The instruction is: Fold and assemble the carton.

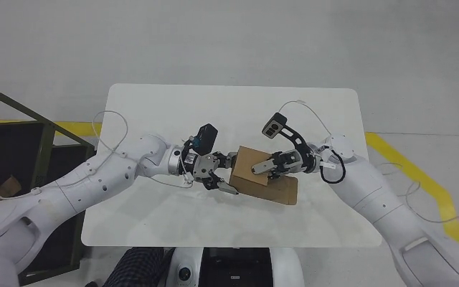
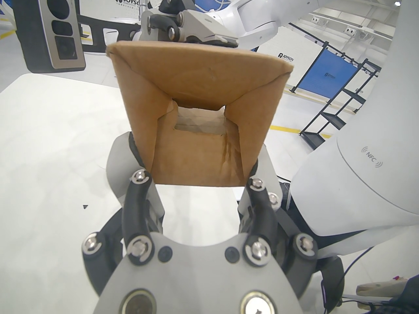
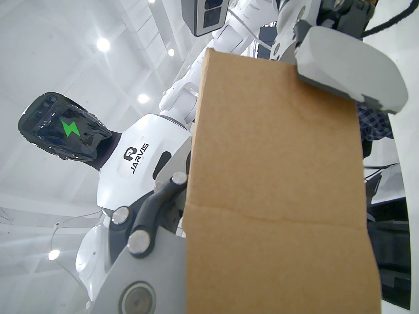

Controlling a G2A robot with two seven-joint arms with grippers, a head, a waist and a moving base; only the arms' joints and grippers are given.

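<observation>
While the brown carton (image 1: 259, 176) is staying between both arms over the middle of the white surface (image 1: 143, 215), nearer the robot's edge, the left tool (image 1: 221, 174) is holding it, its fingers (image 2: 116, 161) spread wide and pressing the two outer sides of the open end. The carton is held up clear of the surface. Inside, the far-end flaps are leaning inward around a rectangular gap. The right tool (image 1: 267, 166) is lying on the top panel at the opposite end; whether it is clamping I cannot tell.

arms (image 1: 107, 171) glossy white | head (image 3: 62, 129) black, green bolt (image 3: 71, 129) | fingers (image 2: 115, 161) grey, silver screws (image 2: 139, 248)
</observation>
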